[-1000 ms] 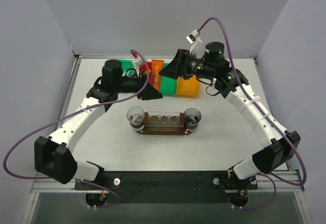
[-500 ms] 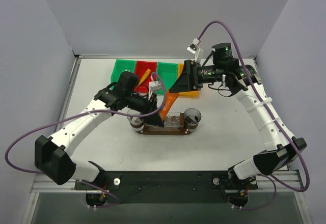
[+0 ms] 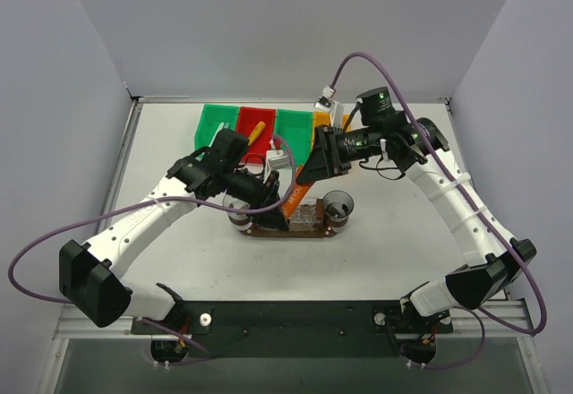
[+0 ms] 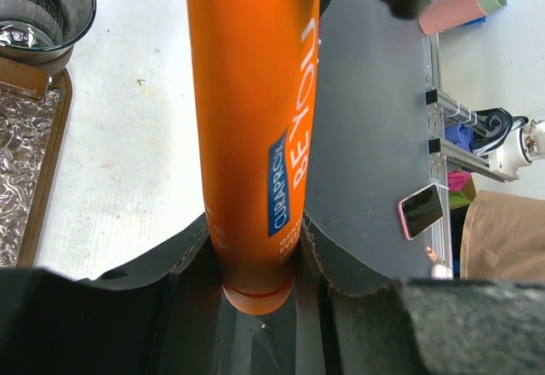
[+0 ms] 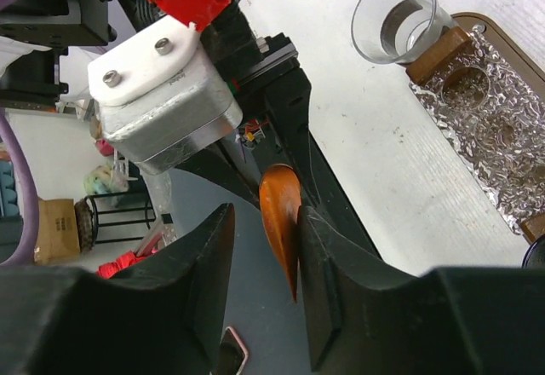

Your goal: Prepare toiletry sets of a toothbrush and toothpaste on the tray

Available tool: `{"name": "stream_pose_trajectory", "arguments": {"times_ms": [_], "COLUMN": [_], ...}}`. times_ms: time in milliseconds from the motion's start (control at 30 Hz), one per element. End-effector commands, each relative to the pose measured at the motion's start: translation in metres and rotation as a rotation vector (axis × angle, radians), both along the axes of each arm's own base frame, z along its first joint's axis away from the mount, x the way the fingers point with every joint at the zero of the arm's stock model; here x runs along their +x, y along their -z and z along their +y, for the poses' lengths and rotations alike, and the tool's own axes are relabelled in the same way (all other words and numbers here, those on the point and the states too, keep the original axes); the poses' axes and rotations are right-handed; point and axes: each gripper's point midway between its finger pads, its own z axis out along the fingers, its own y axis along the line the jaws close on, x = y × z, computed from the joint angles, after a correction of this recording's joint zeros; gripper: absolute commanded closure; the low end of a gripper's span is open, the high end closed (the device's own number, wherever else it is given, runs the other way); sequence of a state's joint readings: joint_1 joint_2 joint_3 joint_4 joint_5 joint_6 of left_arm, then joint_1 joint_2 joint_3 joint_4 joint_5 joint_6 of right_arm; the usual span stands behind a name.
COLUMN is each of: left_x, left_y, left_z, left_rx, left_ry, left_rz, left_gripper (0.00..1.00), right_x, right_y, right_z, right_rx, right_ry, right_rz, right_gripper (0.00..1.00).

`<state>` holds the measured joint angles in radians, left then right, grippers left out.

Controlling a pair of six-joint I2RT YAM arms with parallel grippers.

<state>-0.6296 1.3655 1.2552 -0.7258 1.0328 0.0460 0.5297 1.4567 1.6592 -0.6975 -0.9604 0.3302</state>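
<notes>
Two cups (image 3: 338, 204) on tray (image 3: 306, 233) ends | orange toothpaste (image 3: 295, 199) overhead | bins (image 3: 215, 122) behind

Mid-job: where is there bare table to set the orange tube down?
Bare table: the near strip between the tray and the black rail, and the patch right of the tray, bordered by the right arm. Crowded: over the tray, where both arms' jaws crowd the orange toothpaste, and at the back, where the bins stand.

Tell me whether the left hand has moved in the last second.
Yes. The left hand left the coloured bins and came down the view to hang over the tray's left part.
</notes>
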Motion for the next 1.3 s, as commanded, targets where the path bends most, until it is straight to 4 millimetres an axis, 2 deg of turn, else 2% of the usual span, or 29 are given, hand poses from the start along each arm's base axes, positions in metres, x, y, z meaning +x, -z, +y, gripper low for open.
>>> {"name": "stream_pose_trajectory", "arguments": {"times_ms": [0,267,300,367,433,467,533,567,600,667,700,733,767,800,867,933,967,1033,1067,1100,1133,1200,1267], "left_x": [0.0,0.002,0.002,0.005,0.012,0.014,0.029,0.035,0.047,0.058,0.067,0.071,0.073,0.076,0.086,0.103,0.11,0.127,0.131,0.138,0.14,0.142,0.142], "left_y": [-0.027,-0.027,-0.028,-0.027,-0.028,-0.029,-0.031,-0.03,-0.032,-0.036,-0.046,-0.051,-0.05,-0.063,-0.067,-0.068,-0.068,-0.059,-0.056,-0.043,-0.047,-0.039,-0.041], "left_z": [-0.003,-0.003,-0.003,-0.004,-0.006,-0.007,-0.008,-0.007,-0.002,0.001,0.006,0.008,0.012,0.016,0.028,0.05,0.06,0.085,0.093,0.107,0.113,0.122,0.123], "left_rx": [-0.076,-0.07,-0.072,-0.066,-0.061,-0.058,-0.046,-0.036,-0.017,-0.025,-0.046,-0.057,-0.061,-0.101,-0.124,-0.143,-0.142,-0.104,-0.076,0.005,0.025,0.09,0.092], "left_ry": [0.023,0.006,0.006,-0.011,-0.047,-0.069,-0.162,-0.203,-0.282,-0.362,-0.424,-0.465,-0.493,-0.534,-0.613,-0.738,-0.788,-0.916,-0.957,-1.023,-1.046,-1.062,-1.062], "left_rz": [-0.093,-0.102,-0.104,-0.104,-0.117,-0.11,-0.14,-0.156,-0.2,-0.227,-0.274,-0.272,-0.273,-0.31,-0.302,-0.283,-0.273,-0.25,-0.252,-0.265,-0.285,-0.308,-0.324], "left_gripper": [1.0,1.0,1.0,1.0,0.99,0.9,0.64,0.44,0.4,0.33,0.31,0.3,0.28,0.27,0.24,0.23,0.23,0.23,0.23,0.23,0.23,0.23,0.23], "right_x": [-0.012,-0.012,-0.012,-0.011,-0.01,-0.009,-0.003,-0.001,0.006,0.014,0.017,0.026,0.026,0.027,0.035,0.028,0.036,0.028,0.031,0.032,0.026,0.035,0.037], "right_y": [0.005,0.006,0.006,0.005,0.003,0.002,0.001,-0.002,-0.001,-0.005,-0.006,-0.004,-0.01,-0.01,-0.013,-0.012,-0.011,-0.008,-0.003,-0.001,0.0,0.008,0.02], "right_z": [0.0,-0.001,-0.001,-0.002,-0.003,-0.004,-0.008,-0.013,-0.019,-0.032,-0.038,-0.048,-0.056,-0.06,-0.075,-0.072,-0.08,-0.068,-0.067,-0.063,-0.054,-0.052,-0.041], "right_rx": [-0.018,-0.021,-0.021,-0.021,-0.021,-0.023,-0.037,-0.041,-0.065,-0.092,-0.111,-0.159,-0.168,-0.193,-0.26,-0.306,-0.366,-0.398,-0.434,-0.452,-0.46,-0.53,-0.569], "right_ry": [-0.033,-0.03,-0.03,-0.025,-0.017,-0.011,0.019,0.04,0.081,0.155,0.181,0.246,0.282,0.308,0.397,0.391,0.446,0.41,0.421,0.421,0.39,0.413,0.387], "right_rz": [0.015,0.021,0.021,0.019,0.007,-0.007,-0.038,-0.062,-0.089,-0.146,-0.181,-0.223,-0.261,-0.293,-0.367,-0.418,-0.458,-0.495,-0.509,-0.521,-0.542,-0.576,-0.584], "right_gripper": [0.71,0.83,0.85,0.99,1.0,1.0,1.0,1.0,1.0,1.0,1.0,1.0,1.0,1.0,1.0,1.0,1.0,1.0,1.0,1.0,1.0,1.0,1.0]}}
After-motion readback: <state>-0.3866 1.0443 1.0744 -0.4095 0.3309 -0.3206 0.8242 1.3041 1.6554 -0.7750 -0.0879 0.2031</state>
